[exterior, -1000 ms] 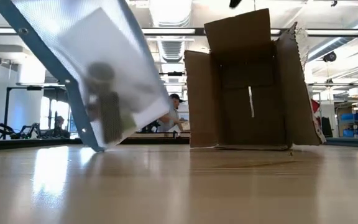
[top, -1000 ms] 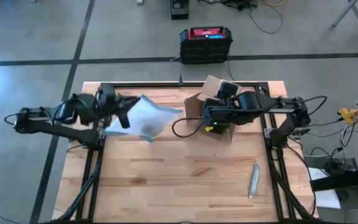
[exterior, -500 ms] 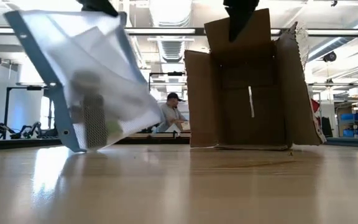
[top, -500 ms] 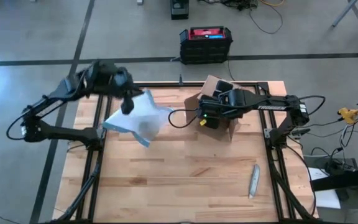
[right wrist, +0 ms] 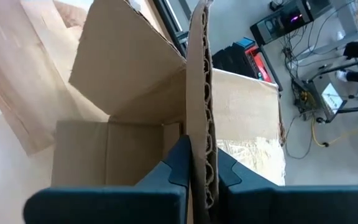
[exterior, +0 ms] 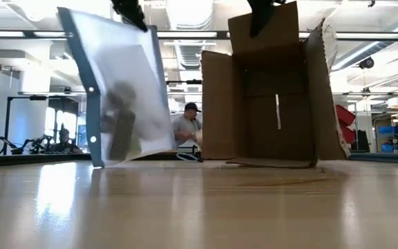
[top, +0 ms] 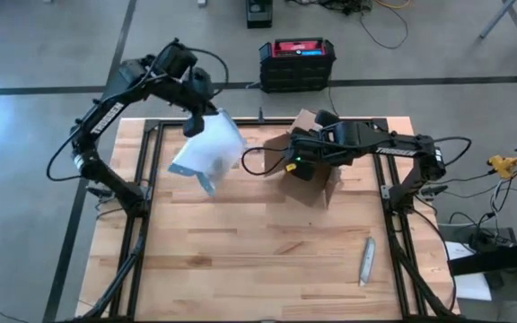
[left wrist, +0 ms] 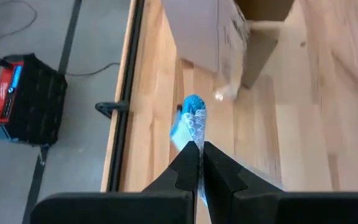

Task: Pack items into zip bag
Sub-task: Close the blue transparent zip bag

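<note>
Clear plastic, blue-edged: the zip bag (top: 208, 152) hangs below the left gripper (top: 195, 125), whose fingers (left wrist: 188, 167) are pressed together on the bag's upper edge. In the low view the bag (exterior: 119, 90) stands nearly upright with its long axis running from the gripper down to the wooden table (top: 258, 251). Its blue strip (exterior: 80, 83) runs down one long side, leaning slightly, and its lower end reaches the tabletop or sits just above it; contact cannot be told. A dark, blurred shape (exterior: 119, 121) shows through the lower half of the plastic; what it is cannot be made out. From the left wrist view the bag is seen edge-on, a thin blue and white sliver (left wrist: 191, 121) reaching straight away from the fingertips.

The right gripper (top: 293, 159) is pinching the top edge of a cardboard box wall, its two fingers (right wrist: 179, 163) on either side of the corrugated panel (right wrist: 199, 93). The cardboard box (exterior: 268, 97) stands on the table beside the bag, its open side facing the low camera and its flaps spread. A slim grey tool (top: 366, 260) lies on the table, well apart from both grippers.
</note>
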Motion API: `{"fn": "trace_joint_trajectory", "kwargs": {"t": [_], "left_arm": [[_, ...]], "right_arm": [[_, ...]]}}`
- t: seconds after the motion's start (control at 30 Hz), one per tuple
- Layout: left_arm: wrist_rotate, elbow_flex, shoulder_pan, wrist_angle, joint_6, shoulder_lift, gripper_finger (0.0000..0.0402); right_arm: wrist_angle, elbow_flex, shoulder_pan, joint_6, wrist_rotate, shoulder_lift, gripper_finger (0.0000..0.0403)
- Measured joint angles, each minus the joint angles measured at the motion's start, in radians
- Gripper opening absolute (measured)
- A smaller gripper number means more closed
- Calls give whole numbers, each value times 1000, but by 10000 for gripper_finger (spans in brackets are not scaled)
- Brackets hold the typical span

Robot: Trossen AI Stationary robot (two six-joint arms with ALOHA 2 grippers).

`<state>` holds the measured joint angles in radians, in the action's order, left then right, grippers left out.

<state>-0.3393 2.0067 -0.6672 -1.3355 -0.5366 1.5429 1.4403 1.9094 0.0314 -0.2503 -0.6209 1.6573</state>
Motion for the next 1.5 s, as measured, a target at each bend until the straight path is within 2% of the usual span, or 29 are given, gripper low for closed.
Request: {"fn": "trace_joint_trajectory", "kwargs": {"t": [0.13, 0.27, 0.4, 0.53, 0.67, 0.8, 0.97, 1.17, 1.27, 1.37, 1.5], "left_arm": [[-101, 4, 74, 3, 50, -3, 0], [-100, -85, 207, 5, 105, -6, 0], [-95, -253, 345, 26, 150, -13, 0], [-67, -456, 435, 23, 182, -17, 0], [-63, -646, 467, 46, 265, -42, 0], [-64, -835, 475, 129, 361, -67, 0], [-65, -981, 476, 230, 419, -99, 0], [-19, -1065, 472, 495, 482, -163, 19], [4, -1079, 470, 609, 534, -187, 32], [51, -1078, 468, 640, 571, -202, 48], [153, -1073, 455, 633, 584, -254, 75]], "right_arm": [[32, -1, -1, -28, 8, 0, 1], [78, -1, -1, -48, 6, 0, 1], [88, -1, -1, -44, 1, 0, 1], [96, -1, -1, -28, 2, 0, 1], [94, -1, -1, -10, 32, 0, 0], [94, -1, -3, 58, 18, 0, 0], [95, -3, -3, 174, -134, 0, 0], [88, -3, 14, 275, -558, 0, 0], [87, -3, 29, 304, -692, -1, 0], [88, -3, 27, 296, -737, -6, 0], [89, -3, -4, 235, -697, -17, 0]]}}
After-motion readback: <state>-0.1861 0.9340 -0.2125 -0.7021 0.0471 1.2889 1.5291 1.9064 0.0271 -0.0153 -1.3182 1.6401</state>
